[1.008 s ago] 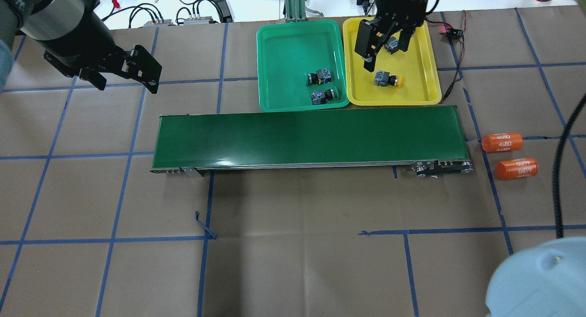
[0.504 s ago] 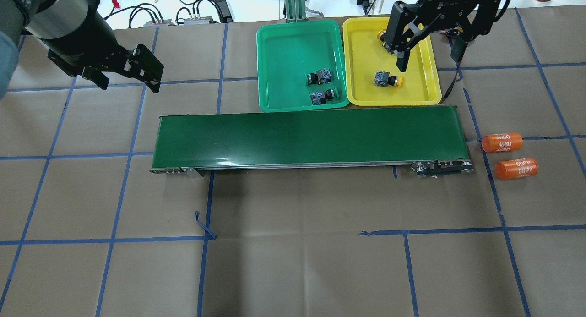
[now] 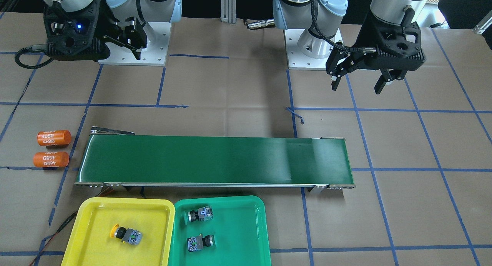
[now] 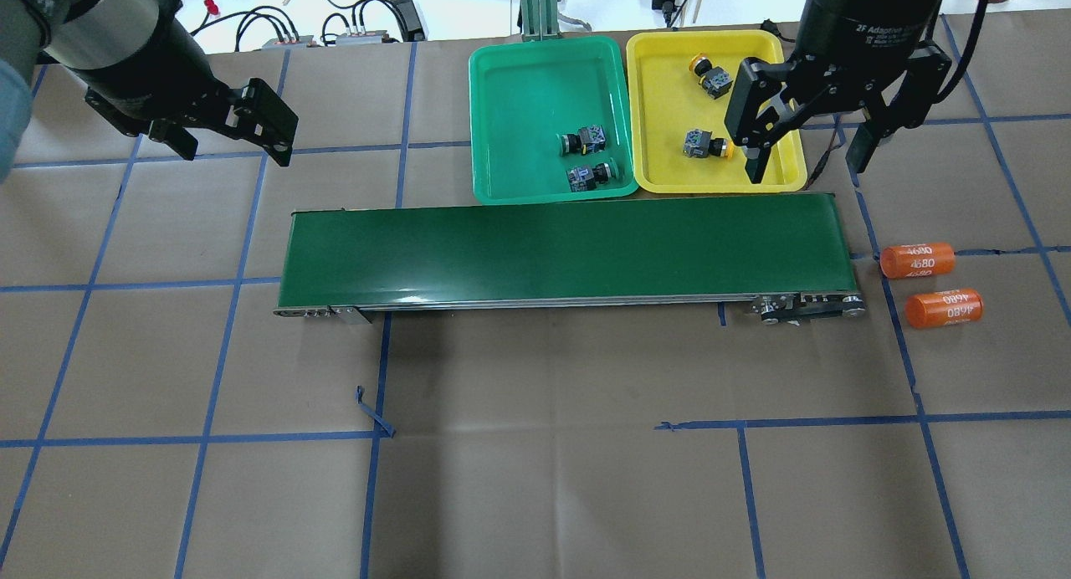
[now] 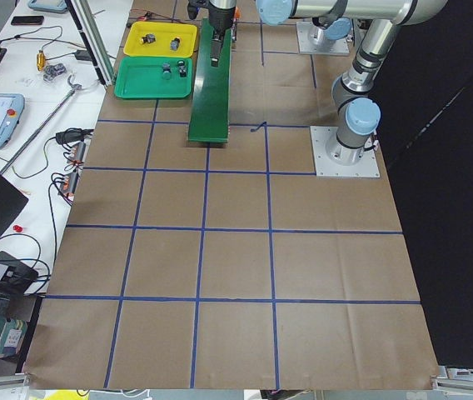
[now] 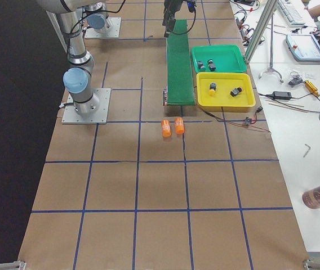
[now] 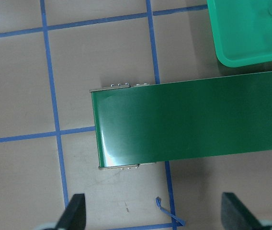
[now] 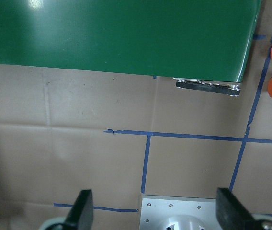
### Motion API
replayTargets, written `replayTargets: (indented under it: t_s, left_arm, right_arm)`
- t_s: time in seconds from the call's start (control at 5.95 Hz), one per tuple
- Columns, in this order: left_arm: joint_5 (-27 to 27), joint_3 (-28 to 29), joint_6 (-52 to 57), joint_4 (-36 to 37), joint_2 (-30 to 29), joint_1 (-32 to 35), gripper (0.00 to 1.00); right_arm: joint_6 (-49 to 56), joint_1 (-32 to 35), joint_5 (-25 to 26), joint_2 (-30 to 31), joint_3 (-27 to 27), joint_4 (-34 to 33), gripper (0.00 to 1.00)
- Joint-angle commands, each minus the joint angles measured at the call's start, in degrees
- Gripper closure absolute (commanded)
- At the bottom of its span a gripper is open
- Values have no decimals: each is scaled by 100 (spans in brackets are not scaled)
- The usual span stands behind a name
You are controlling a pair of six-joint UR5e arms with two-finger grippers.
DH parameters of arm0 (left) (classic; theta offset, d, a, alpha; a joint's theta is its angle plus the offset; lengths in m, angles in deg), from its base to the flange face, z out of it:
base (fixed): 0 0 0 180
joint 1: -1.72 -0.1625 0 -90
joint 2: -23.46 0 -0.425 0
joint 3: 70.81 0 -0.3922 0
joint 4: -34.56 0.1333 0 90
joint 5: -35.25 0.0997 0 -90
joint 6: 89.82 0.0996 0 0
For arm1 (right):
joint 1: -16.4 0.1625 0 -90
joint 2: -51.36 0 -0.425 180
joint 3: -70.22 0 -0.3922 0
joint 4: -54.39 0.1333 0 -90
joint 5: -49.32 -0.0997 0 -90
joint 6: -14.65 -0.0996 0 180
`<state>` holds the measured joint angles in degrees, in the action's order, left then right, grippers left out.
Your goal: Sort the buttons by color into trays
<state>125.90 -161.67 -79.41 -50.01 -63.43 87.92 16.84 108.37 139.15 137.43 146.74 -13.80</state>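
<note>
Right gripper [image 4: 807, 165]: jaws spread wide, nothing between them. Left gripper [image 3: 356, 87]: likewise released and empty.

Two yellow buttons [image 4: 708, 144] lie in the yellow tray [image 4: 669, 102], both across the green board from my right gripper. Two green buttons [image 4: 584, 140] sit in the green tray [image 4: 519, 102], farther off on that same side.

Risk noted: my right gripper is high and clear of the yellow tray now, but a low sweep there could clip the rim, jolt the tray and spill sorted buttons.
</note>
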Motion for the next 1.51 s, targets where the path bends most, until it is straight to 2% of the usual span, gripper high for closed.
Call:
replayTargets:
  t_s: [0.0, 0.34, 0.67, 1.34]
  left_arm:
    - [5, -2, -4, 10, -13, -7, 1]
    - [6, -10, -13, 168, -65, -7, 1]
    - [-3, -10, -13, 168, -48, -7, 1]
    - [-21, -10, -22, 291, -83, -7, 1]
  right_arm:
    - [78, -291, -70, -2, 152, -316, 0]
    - [62, -346, -36, 76, 284, -686, 0]
    - [-219, -259, -70, 120, 485, -687, 0]
    - [-158, -65, -36, 138, 451, -722, 0]
